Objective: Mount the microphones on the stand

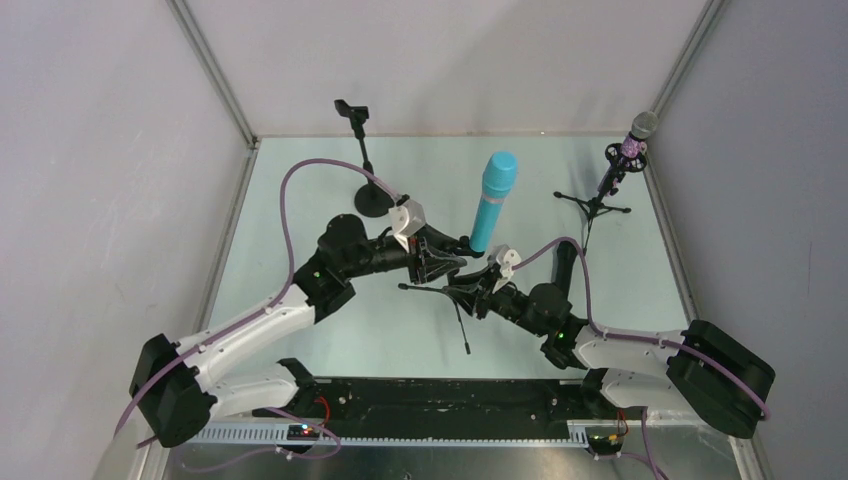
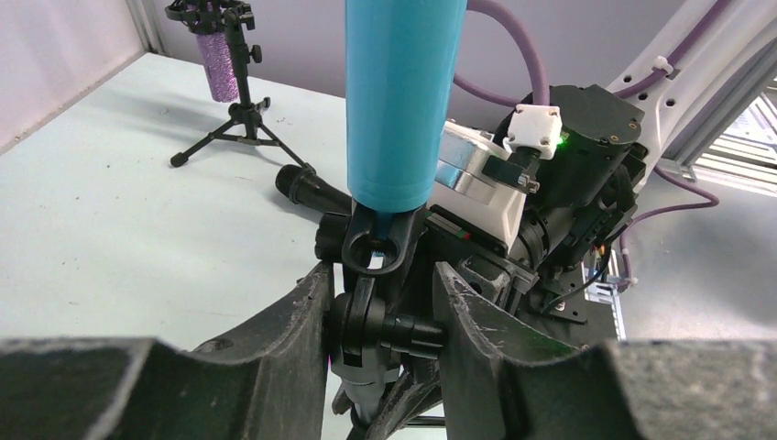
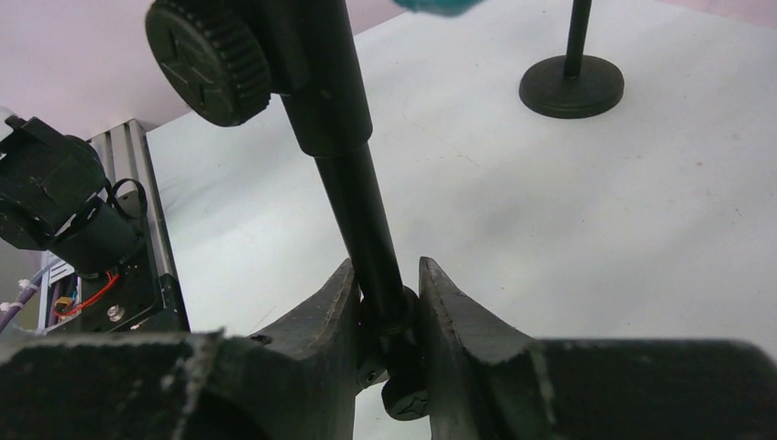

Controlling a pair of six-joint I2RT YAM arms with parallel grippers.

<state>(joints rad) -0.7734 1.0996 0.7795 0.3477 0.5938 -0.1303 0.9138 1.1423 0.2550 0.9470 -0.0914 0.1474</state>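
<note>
— Where can a hand pass?
— Over the bare table (image 1: 256,240) at left. The middle is blocked: left gripper (image 2: 380,284) and right gripper (image 3: 387,275) clamp the tripod stand (image 3: 357,215) under the turquoise microphone (image 1: 492,200).
— And behind?
— Round-base stand (image 1: 375,200); purple microphone (image 1: 628,150), right corner.

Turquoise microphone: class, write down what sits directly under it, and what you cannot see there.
The turquoise microphone sits in a black clip, whose joint the left gripper pinches. Its fingers hide the stand below.

Your plain turquoise stick microphone (image 1: 494,200) stands nearly upright mid-table, its lower end seated in the clip of a thin-legged black stand (image 3: 360,220). Your purple glittery microphone with the silver mesh head (image 1: 630,145) sits tilted in a small black tripod stand (image 1: 598,205) at the far right corner. A black round-based pole stand (image 1: 372,198) rises at the far left.
</note>
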